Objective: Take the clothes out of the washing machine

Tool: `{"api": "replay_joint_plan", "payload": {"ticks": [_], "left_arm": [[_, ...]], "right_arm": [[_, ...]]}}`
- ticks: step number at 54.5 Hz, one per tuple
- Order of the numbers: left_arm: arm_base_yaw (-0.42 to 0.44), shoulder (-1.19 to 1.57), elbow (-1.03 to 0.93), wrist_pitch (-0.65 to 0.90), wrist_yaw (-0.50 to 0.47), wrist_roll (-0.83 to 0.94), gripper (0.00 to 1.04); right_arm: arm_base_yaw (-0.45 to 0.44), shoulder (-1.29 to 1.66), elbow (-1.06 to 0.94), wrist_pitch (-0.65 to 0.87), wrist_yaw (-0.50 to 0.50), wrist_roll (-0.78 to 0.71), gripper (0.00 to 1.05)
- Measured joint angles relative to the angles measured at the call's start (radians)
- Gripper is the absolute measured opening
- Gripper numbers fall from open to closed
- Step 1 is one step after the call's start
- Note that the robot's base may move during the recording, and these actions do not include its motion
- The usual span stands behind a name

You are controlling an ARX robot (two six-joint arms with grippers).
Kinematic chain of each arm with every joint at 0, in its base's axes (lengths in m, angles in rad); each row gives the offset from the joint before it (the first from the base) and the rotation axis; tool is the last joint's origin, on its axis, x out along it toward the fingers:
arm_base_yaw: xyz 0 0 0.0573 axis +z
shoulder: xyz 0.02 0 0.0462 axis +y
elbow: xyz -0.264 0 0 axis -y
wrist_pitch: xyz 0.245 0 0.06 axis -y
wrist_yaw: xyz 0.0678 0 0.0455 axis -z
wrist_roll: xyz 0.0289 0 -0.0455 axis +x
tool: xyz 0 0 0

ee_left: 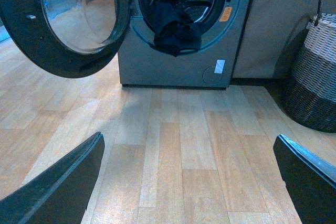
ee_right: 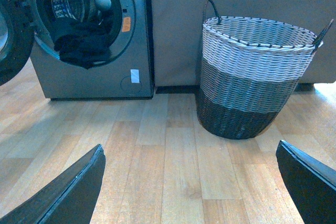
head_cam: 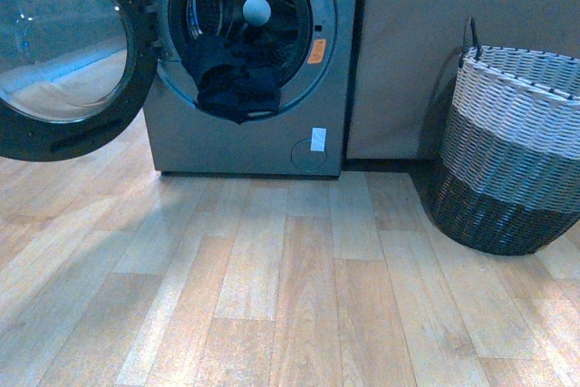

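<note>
A: Entry one; where is the load?
B: Dark navy-black fabric clothes (head_cam: 234, 79) lie bundled in the mouth of the grey metallic front-loading washing machine (head_cam: 245, 147); the bundle's lower edge droops over the porthole's rim; a pale grey ball (head_cam: 256, 10) sits above it inside the perforated drum.
A: Door?
B: Round glass-windowed door (head_cam: 63, 52) is swung wide open, on the left of the machine in the front view; orange sticker (head_cam: 316, 51) and small white label (head_cam: 317, 139) are both on the machine's front panel.
A: Grippers?
B: Left gripper (ee_left: 189, 145): fingers spread wide, nothing between them, only light wooden plank floor (ee_left: 184, 192) beyond; right gripper (ee_right: 191, 148): likewise spread wide and empty; both well apart from the clothes.
A: Surroundings?
B: Woven white-grey-black basket (head_cam: 507, 151) stands upright on the floor, right of the machine, in front of a dark grey flat-fronted cabinet (head_cam: 408, 70); basket's inside cannot be seen.
</note>
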Motion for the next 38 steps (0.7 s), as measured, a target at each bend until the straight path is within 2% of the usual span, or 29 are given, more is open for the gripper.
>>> {"api": "replay_joint_plan", "payload": {"ticks": [38], "left_arm": [[0.000, 0.000, 0.000, 0.000, 0.000, 0.000, 0.98]], "right_arm": [[0.000, 0.000, 0.000, 0.000, 0.000, 0.000, 0.97]]}}
